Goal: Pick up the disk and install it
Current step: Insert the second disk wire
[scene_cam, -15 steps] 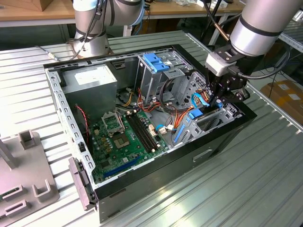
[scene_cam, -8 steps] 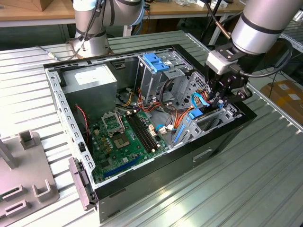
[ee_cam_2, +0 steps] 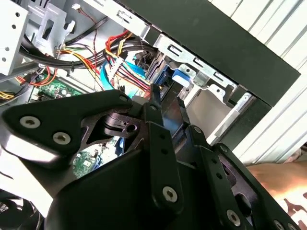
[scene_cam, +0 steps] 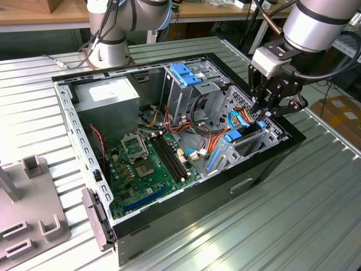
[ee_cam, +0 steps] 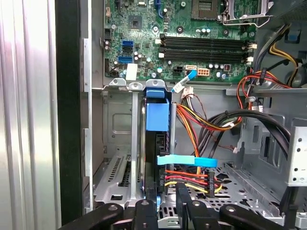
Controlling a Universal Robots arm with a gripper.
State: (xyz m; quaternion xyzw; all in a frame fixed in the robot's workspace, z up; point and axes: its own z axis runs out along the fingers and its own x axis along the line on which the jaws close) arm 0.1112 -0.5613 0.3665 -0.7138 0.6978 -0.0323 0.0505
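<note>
Gripper: the gripper [scene_cam: 263, 108] hangs over the computer case's [scene_cam: 186, 199] edge at the exterior view's right, fingers [ee_cam: 149, 200] closed on the disk.
Disk: the disk [ee_cam: 157, 143] stands on edge in the drive bay [ee_cam: 120, 158] (blue bracket facing the motherboard [ee_cam: 182, 38]).
Nearby: coloured cables [ee_cam: 201, 120] beside it.

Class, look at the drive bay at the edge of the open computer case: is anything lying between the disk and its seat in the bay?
Nothing visible blocks it. The disk already stands on edge in the bay's slot, with the gripper at its end. The coloured cables run beside it, not across the slot.
</note>
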